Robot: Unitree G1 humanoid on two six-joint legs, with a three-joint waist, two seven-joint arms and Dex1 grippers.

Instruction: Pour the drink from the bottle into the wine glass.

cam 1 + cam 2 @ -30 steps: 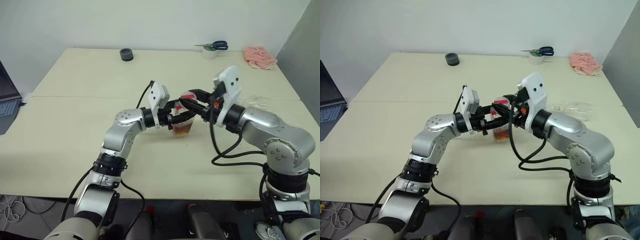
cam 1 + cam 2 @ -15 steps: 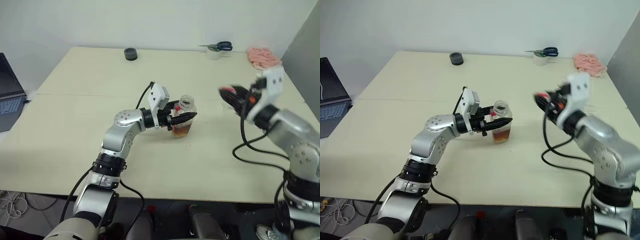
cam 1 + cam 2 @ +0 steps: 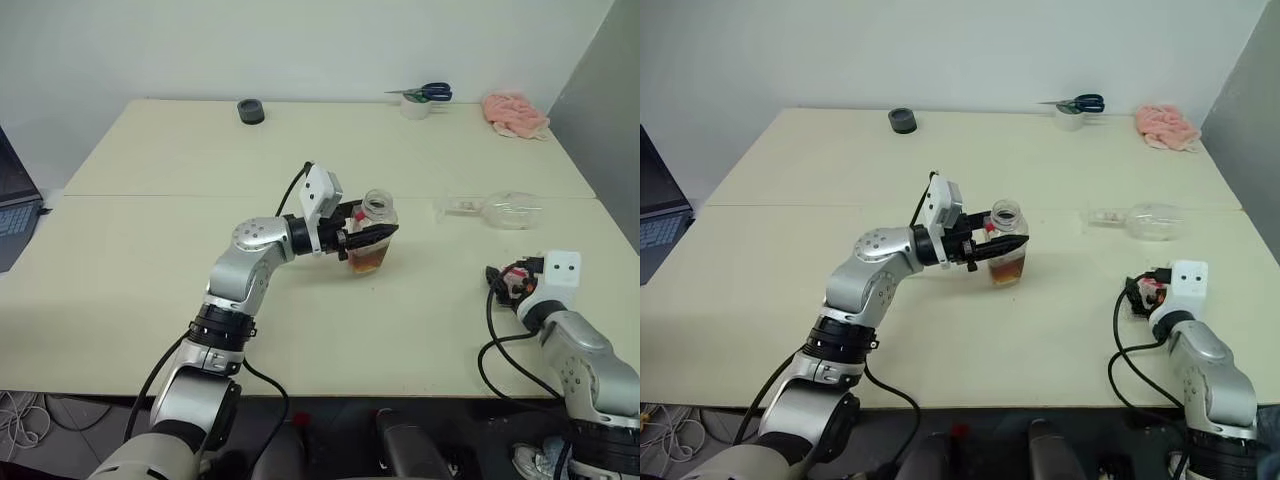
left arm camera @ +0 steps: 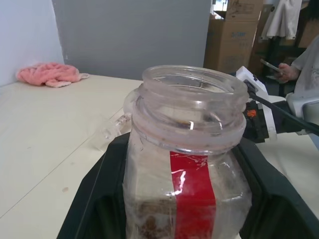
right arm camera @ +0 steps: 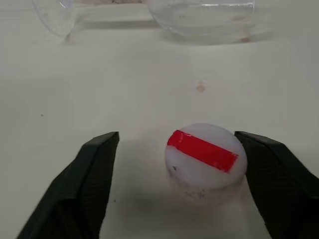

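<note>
Your bottle [image 3: 370, 240], clear squarish plastic with a red label strip and a ribbed open neck, stands upright mid-table with amber drink [image 3: 366, 262] low inside, pinched between the left gripper's [image 3: 372, 236] black fingers. Lying on its side to the right, well apart, is the clear wine glass [image 3: 497, 210]. Nearer you, the round white cap [image 5: 205, 163] with its red stripe sits on the smooth cream table [image 3: 150, 260] between the right gripper's [image 5: 187, 184] wide-spread jaws, touching only one.

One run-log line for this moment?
left hand: shut on bottle, uncapped | right hand: open, cap on table between fingers | glass: lying sideways
</note>
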